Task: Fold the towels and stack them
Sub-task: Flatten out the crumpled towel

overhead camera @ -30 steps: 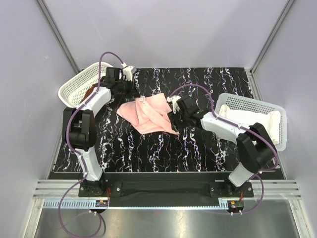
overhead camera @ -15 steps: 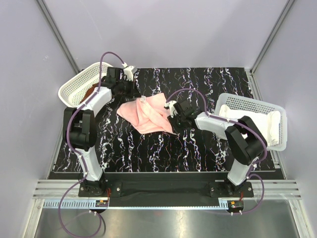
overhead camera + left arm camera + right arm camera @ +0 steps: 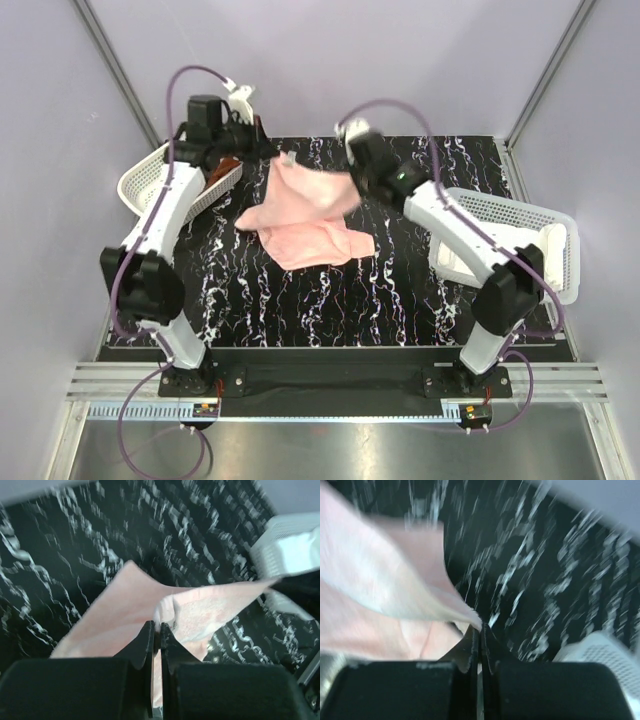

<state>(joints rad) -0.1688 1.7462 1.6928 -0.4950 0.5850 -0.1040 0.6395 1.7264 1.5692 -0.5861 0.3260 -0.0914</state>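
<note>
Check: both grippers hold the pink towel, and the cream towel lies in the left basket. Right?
No: the top external view shows the cream towel in the right basket. The left gripper and right gripper are shut on the pink towel.

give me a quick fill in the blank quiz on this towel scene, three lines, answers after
1. The left gripper and right gripper are both shut on the soft cloth towel coloured pale ___.
2. The cream-white cloth towel lies in the white plastic lattice basket on the robot's ___ side.
3. The other white lattice basket holds the third cloth towel, coloured rust-___.
Missing words: pink; right; brown.
</note>
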